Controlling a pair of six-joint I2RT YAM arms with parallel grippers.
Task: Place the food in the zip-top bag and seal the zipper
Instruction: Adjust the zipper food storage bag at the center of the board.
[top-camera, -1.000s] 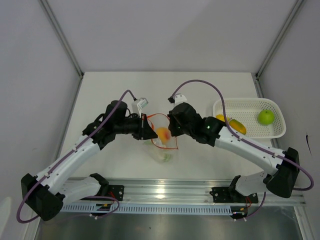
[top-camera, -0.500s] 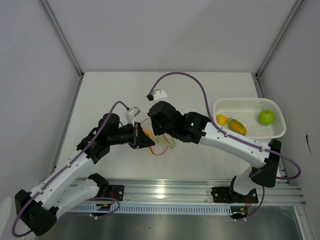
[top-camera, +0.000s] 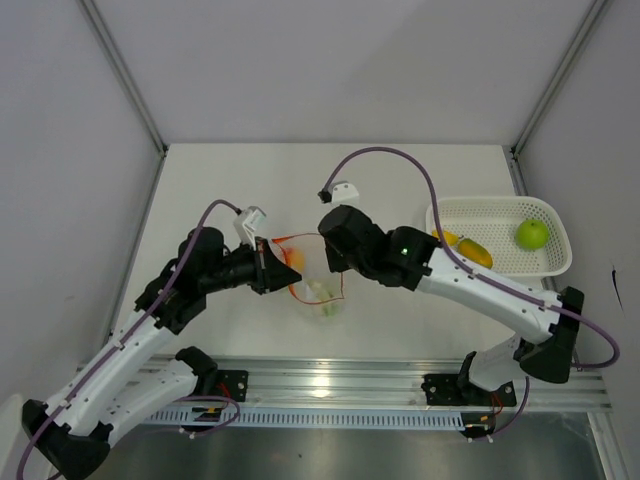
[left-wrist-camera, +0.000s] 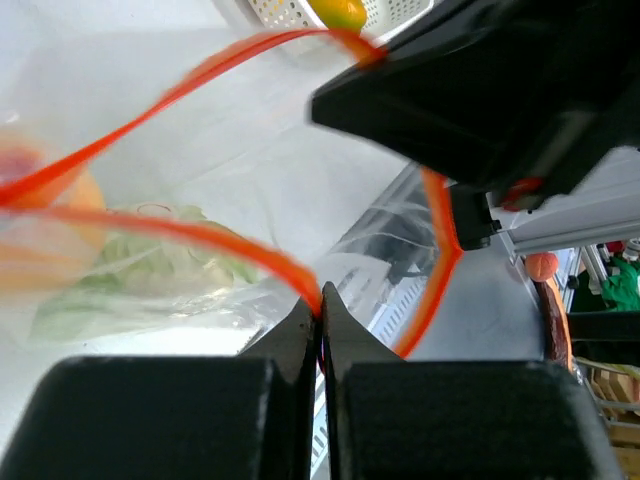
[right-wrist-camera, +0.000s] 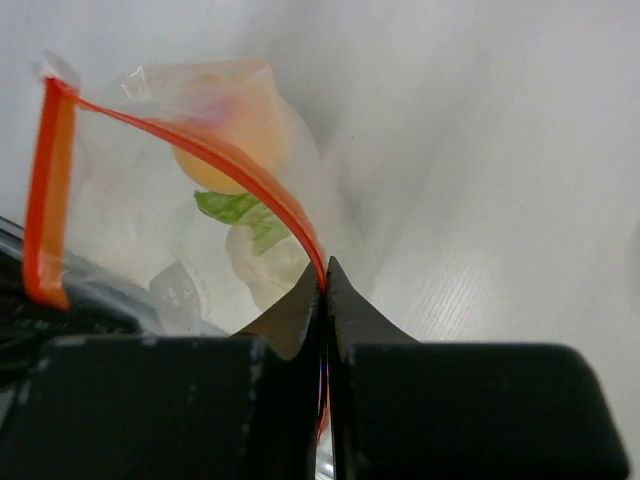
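The left gripper (left-wrist-camera: 320, 300) had its two fingers pressed fully together, pinching the orange-red zipper (left-wrist-camera: 200, 237) at one side of the bag's mouth. Facing it, the right gripper (right-wrist-camera: 325, 275) was likewise clamped tight on the zipper strip at the opposite side, so the strip ran between the two as an open loop. Below and between both sets of fingers hung the clear zip-top bag (top-camera: 318, 285), its lower end clear of the white table (top-camera: 220, 180). Inside it, just beyond the fingertips, sat a peach (right-wrist-camera: 235, 140) with a white-and-green leafy vegetable (right-wrist-camera: 240, 215) beneath it. Well off to the outer side of the right gripper, a white mesh basket (top-camera: 500, 203) held a yellow fruit (top-camera: 445, 238), an orange fruit (top-camera: 475, 252) and a green apple (top-camera: 532, 234).
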